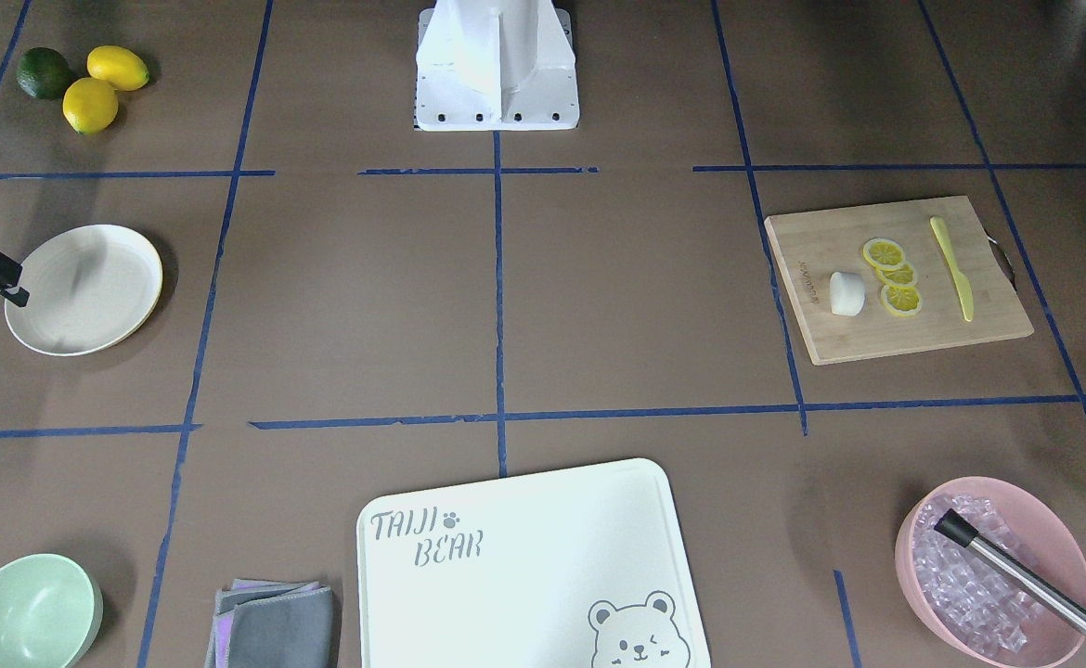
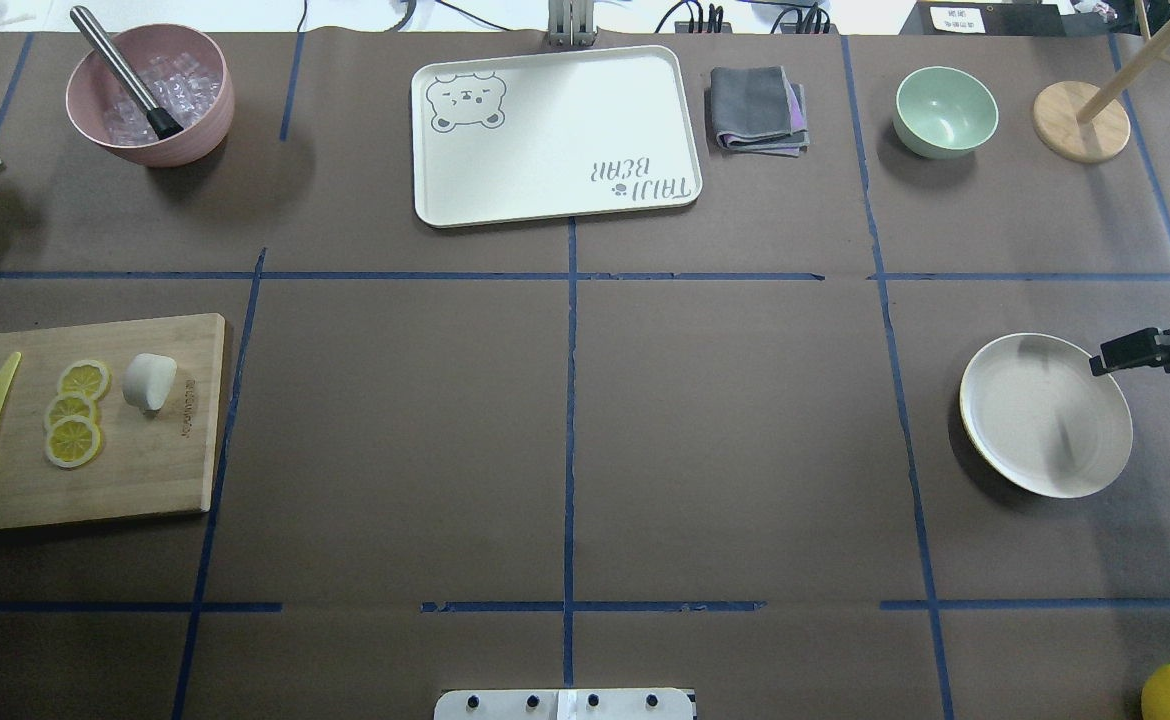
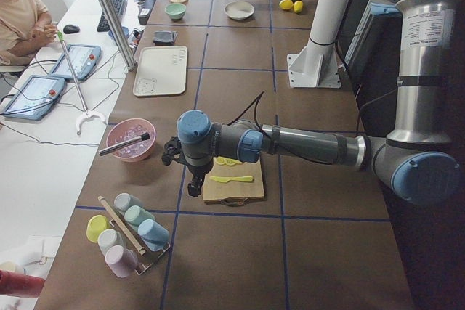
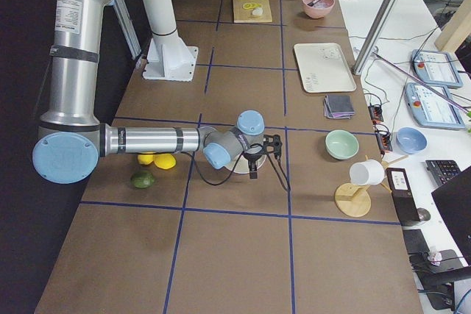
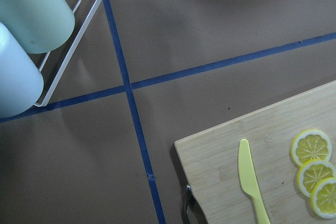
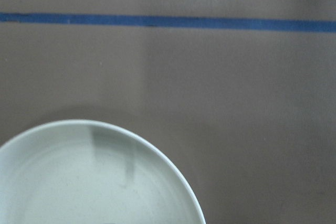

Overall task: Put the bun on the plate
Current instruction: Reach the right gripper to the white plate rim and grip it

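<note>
The bun (image 1: 846,293) (image 2: 149,381) is a small white lump lying on a wooden cutting board (image 1: 896,325) (image 2: 145,470), beside three lemon slices (image 1: 896,276). Across the table the cream plate (image 1: 84,288) (image 2: 1045,415) (image 6: 89,182) holds nothing. My right gripper (image 1: 5,278) (image 2: 1105,360) hangs over the plate's outer rim, its fingers apart and holding nothing. My left gripper (image 3: 190,183) shows only in the exterior left view, hovering off the board's end near the cup rack; it is open. The left wrist view shows the board's corner, not the bun.
A yellow knife (image 1: 953,269) lies on the board. A pink bowl (image 1: 993,566) holds ice and a metal tool, next to a white tray (image 1: 524,566), a grey cloth (image 1: 274,626) and a green bowl (image 1: 28,612). Lemons and a lime (image 1: 84,83) sit beyond the plate.
</note>
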Controlling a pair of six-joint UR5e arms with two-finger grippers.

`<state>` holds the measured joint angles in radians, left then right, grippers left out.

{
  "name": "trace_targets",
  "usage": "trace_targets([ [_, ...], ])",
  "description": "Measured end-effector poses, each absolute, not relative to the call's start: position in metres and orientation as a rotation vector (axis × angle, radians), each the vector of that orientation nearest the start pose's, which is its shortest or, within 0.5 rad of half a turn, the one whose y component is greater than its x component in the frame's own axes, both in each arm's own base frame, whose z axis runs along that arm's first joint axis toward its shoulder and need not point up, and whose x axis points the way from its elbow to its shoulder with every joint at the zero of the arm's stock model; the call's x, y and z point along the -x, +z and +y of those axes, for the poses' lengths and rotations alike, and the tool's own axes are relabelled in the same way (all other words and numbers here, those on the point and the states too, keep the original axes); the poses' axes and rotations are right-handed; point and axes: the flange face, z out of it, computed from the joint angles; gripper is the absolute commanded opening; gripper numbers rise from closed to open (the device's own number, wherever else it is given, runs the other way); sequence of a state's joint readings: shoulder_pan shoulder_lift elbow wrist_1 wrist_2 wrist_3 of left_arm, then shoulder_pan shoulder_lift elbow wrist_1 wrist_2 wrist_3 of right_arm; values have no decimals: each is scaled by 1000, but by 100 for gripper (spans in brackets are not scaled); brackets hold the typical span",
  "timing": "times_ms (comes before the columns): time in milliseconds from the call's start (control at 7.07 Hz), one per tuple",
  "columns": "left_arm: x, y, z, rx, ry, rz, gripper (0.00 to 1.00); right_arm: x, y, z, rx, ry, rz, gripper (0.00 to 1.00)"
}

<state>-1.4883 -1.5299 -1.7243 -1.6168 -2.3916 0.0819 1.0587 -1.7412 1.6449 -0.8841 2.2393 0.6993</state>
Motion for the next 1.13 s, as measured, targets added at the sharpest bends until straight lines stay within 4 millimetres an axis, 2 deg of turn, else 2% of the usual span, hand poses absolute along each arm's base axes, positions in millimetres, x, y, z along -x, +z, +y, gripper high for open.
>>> trace_targets([
  [142, 21, 594, -485, -150, 221, 821, 100, 161, 640, -405, -86, -37, -856, 90],
  [283, 21, 594, -485, -152, 222, 821, 100, 168, 648, -396, -72, -51, -851, 77],
  [425, 20, 593, -485, -153, 223, 822, 100, 173, 655, -393, -61, -59, -842, 31],
  [566, 20, 593, -485, -154, 224, 822, 100, 177, 660, -393, -55, -61, -836, 3],
  [1132, 21, 593, -485, -155, 223, 822, 100, 184, 651, -400, -60, -72, -858, 0],
])
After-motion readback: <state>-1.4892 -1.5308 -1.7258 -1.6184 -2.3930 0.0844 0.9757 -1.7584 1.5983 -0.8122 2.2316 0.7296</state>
